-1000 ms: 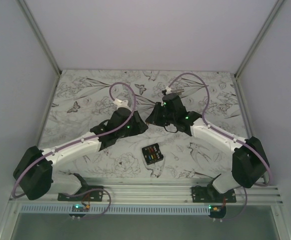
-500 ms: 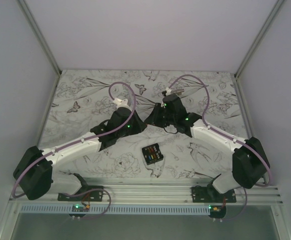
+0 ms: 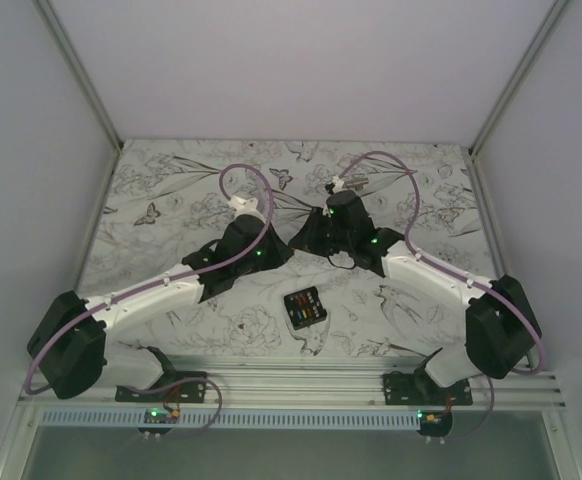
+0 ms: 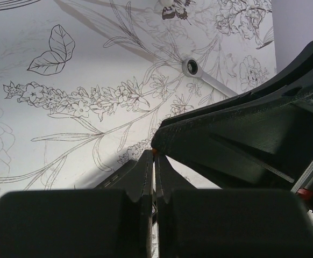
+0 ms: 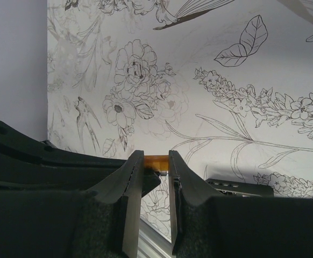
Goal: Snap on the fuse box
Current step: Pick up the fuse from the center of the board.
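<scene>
- The left fingers (image 4: 150, 161) are pressing fully together now, after standing clearly apart a second ago; only a hairline seam is showing between them, with a tiny orange speck sitting at their tips
- Whether that speck is being pinched or is only lying behind the tips, I cannot tell
- The right fingers (image 5: 139, 161) are keeping the same narrow gap as before and are gripping a small amber piece (image 5: 155, 163) across it, up off the surface (image 3: 171, 190)
- From above, the right wrist is staying almost where it was, and the two sets of tips are meeting in mid-air over the middle of the surface
- The fuse box (image 3: 305, 308) is lying face up on the surface near the front edge, between the two arm bases, its coloured fuses showing; it is staying where it was and nothing is touching it
- A silver wrench (image 4: 210, 81) is lying farther back, untouched
- The closing is looking like a hand-over or shared pinch on the small piece rather than work on the box, so the snapping step is not yet beginning: both arms are hovering apart from the box, and one is going to have to come down to it
</scene>
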`<state>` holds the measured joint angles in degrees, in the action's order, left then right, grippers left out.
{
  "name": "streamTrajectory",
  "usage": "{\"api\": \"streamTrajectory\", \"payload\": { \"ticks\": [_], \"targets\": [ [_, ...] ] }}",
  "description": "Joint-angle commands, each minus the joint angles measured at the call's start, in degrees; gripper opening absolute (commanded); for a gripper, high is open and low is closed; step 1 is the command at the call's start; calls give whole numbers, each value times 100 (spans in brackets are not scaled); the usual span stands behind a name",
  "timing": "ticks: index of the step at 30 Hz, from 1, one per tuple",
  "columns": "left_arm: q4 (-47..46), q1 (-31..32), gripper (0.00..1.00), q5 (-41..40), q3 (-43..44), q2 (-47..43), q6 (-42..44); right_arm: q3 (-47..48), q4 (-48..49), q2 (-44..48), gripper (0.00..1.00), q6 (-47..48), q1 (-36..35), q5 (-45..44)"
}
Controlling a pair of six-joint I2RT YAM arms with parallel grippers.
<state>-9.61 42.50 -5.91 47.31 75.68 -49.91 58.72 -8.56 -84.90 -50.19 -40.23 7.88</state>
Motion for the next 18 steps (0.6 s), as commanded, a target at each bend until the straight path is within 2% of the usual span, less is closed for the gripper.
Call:
{"api": "streamTrajectory", "payload": {
  "ticks": [1, 2, 8, 11, 18],
  "targets": [
    [-189, 30, 0, -68, 102, 38, 79, -66, 193, 260, 26, -35, -99, 89],
    [-192, 30, 0, -72, 69, 3, 104, -75, 188, 308, 27, 11, -99, 39],
    [-184, -51, 0, 214, -220, -461, 611, 7, 97, 754, 50, 727, -58, 79],
    [-182, -173, 0, 650, -335, -803, 1130, 69, 57, 1027, 54, 1386, 14, 372],
    [-142, -420, 0, 1878, -553, -1822, 2199, 3, 104, 1722, 54, 2917, 115, 1554]
  ]
}}
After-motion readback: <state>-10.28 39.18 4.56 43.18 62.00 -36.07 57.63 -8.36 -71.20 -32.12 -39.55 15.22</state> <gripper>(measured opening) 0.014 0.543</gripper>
